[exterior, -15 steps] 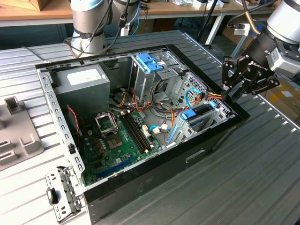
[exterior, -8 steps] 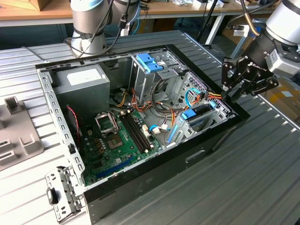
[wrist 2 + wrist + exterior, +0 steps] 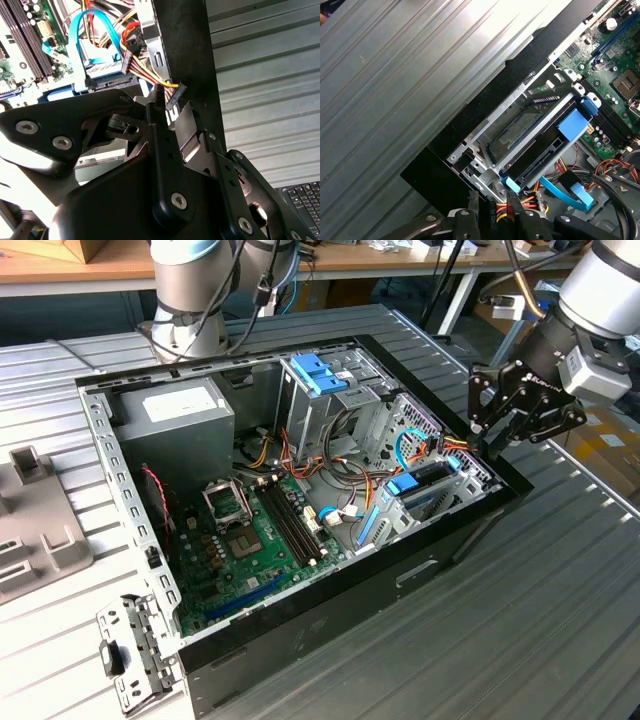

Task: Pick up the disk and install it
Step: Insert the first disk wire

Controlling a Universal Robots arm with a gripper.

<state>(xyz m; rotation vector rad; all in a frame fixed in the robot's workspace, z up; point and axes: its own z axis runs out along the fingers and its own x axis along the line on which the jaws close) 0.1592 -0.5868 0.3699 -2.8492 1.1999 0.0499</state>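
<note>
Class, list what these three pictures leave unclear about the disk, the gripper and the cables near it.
- Disk: in the first wrist view it sits in the bay with its label hidden by the bay's metal frame.
- Gripper: in the exterior view its tips are dark against the black case wall, so contact cannot be judged.
- Cable plug: in the second wrist view, the gripper's body hides what lies below it.

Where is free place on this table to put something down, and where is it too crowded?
Bare ribbed table lies at the exterior view's right of the black computer case, below the claw. Inside the case is crowded: motherboard, cables, drive cage.
</note>
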